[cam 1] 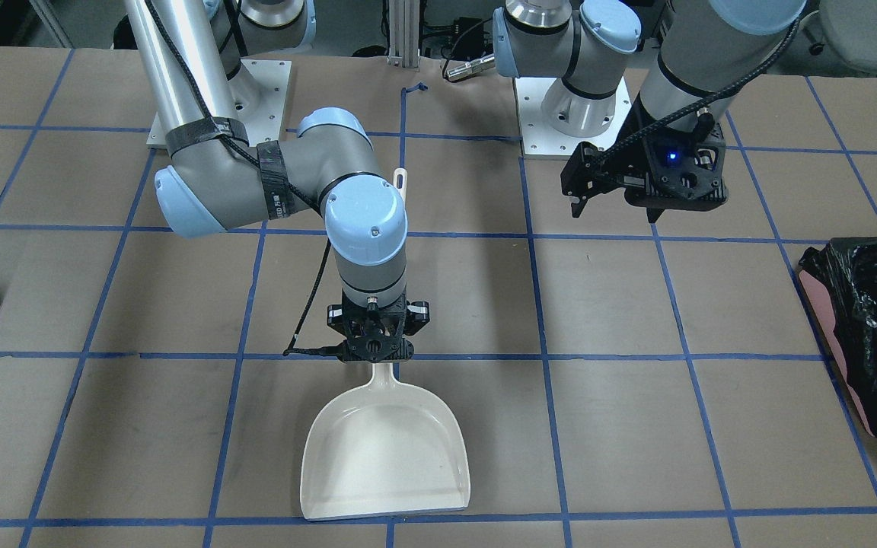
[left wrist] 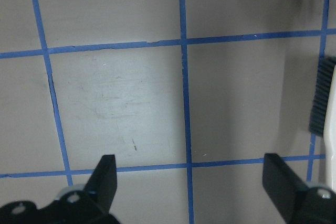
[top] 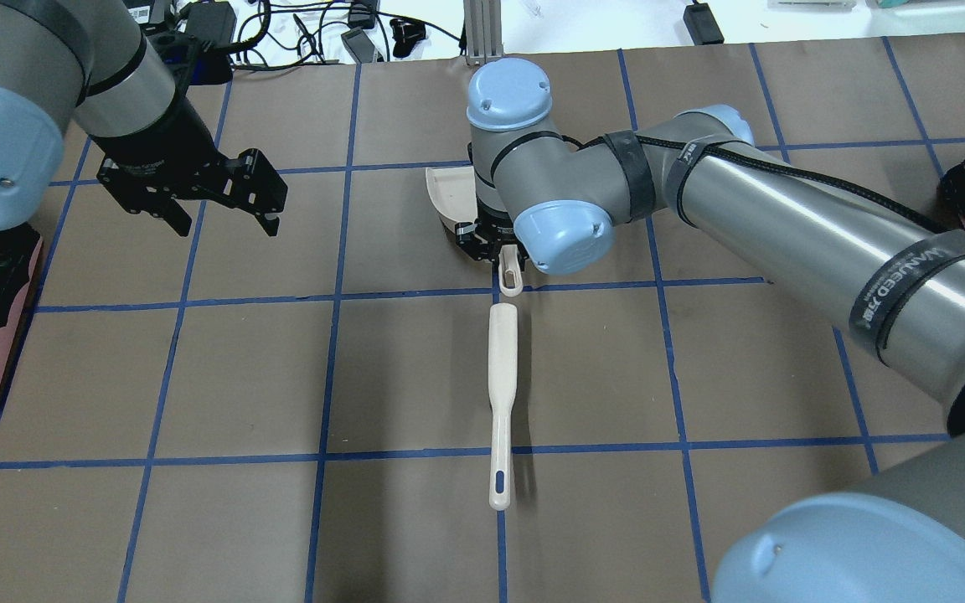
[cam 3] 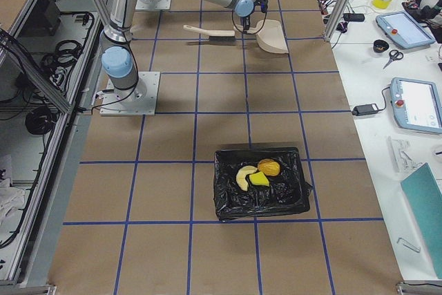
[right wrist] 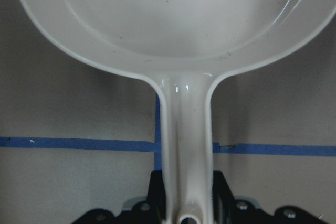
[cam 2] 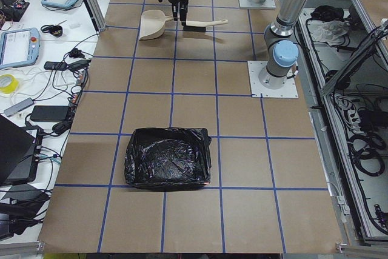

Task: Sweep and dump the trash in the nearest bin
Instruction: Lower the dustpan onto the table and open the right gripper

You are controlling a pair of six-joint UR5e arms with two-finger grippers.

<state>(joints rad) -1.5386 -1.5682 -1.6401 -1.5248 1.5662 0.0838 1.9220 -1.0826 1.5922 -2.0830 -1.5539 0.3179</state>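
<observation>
The trash lies in the black-lined bin [cam 3: 228,202] at the robot's right end: a tan croissant [cam 3: 243,176], a yellow-and-green sponge [cam 3: 259,179] and a golden-brown bread roll [cam 3: 269,167]. A cream dustpan [cam 1: 385,449] is held empty, its handle raised off the table. My right gripper [cam 1: 374,352] is shut on its handle [right wrist: 186,145]. A cream brush [top: 501,394] lies on the table just behind the handle. My left gripper [top: 224,222] is open and empty, hovering above the bare table; its fingers [left wrist: 105,177] are spread wide. The brush's black bristles [left wrist: 317,98] show at that view's right edge.
A second black-lined bin [cam 2: 168,157] stands at the robot's left end, also in the front view [cam 1: 872,335], with nothing visible inside. The table is brown paper with a blue tape grid. The arm bases [cam 1: 572,114] stand at the robot's side of the table.
</observation>
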